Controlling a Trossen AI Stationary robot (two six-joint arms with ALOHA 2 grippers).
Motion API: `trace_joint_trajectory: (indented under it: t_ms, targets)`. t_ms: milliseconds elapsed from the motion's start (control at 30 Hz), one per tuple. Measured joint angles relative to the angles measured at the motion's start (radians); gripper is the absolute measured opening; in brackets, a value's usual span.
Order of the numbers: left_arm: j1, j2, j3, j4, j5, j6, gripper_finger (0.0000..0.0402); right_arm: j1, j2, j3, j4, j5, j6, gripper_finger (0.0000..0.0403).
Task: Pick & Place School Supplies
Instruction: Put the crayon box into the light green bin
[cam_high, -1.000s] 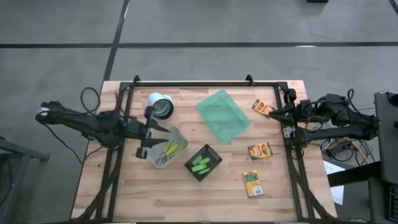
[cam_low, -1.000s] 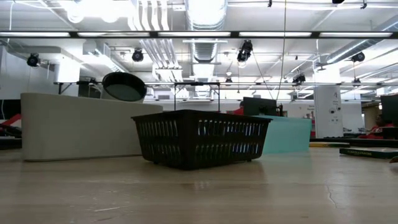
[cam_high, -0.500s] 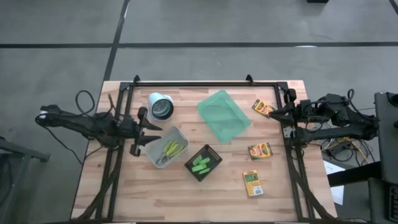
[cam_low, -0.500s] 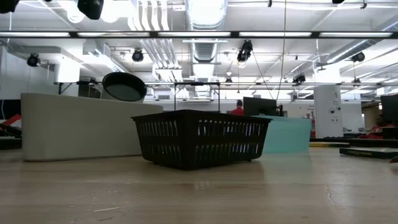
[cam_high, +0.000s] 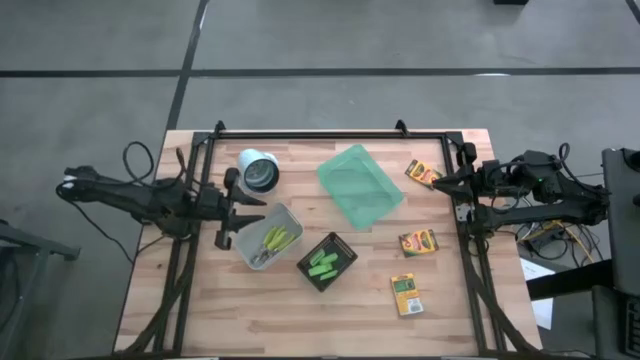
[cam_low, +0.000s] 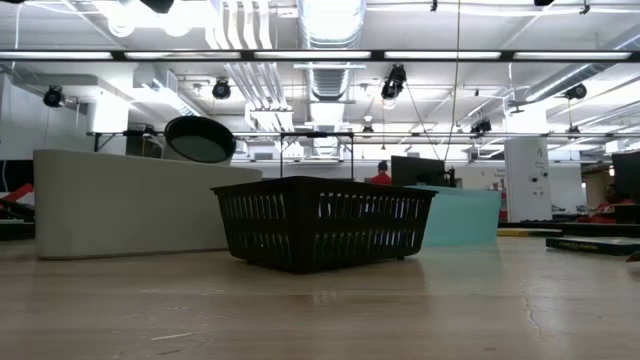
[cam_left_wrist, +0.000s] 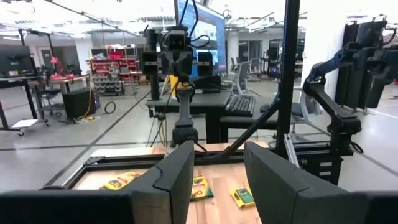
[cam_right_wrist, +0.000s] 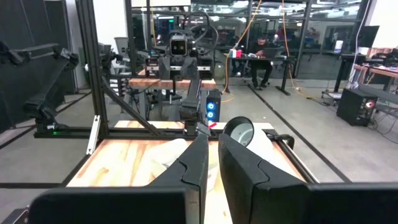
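Observation:
Scissors with yellow-green handles lie in the clear bin at the table's left. Green markers lie in the black box. Three crayon boxes lie flat on the wood at the right. My left gripper hovers open at the bin's left rim, with nothing between its fingers. My right gripper waits shut at the table's right edge, and its fingers hold nothing.
A white cup lies on its side at the far left, behind the bin. A translucent green tray sits in the middle far part. A black frame runs around the table. Bare wood shows along the near edge.
My left gripper has drawn back a little from above the clear bin toward the table's left edge and stays open. The scissors stay in the bin.

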Motion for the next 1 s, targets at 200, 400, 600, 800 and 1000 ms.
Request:
trace_joint_trajectory:
  t_ms: [200,400,600,800,1000]
  targets:
    - [0.001,0.081,0.026,-0.006,0.0,-0.003,0.0147,0.0,0.0,0.0,0.0,0.0,0.0,0.0036]
    - [0.003,0.183,0.062,0.032,-0.023,-0.006,0.0147,0.0,0.0,0.0,0.0,0.0,0.0,0.0036]
    - [0.003,0.285,0.1,0.116,-0.037,0.056,0.0147,0.0,0.0,0.0,0.0,0.0,0.0,0.0036]
    - [0.003,0.372,0.156,0.148,-0.037,0.187,0.0147,0.0,0.0,0.0,0.0,0.0,0.0,0.0036]
    - [0.003,0.436,0.209,0.147,-0.036,0.125,0.0147,0.0,0.0,0.0,0.0,0.0,0.0,0.0036]
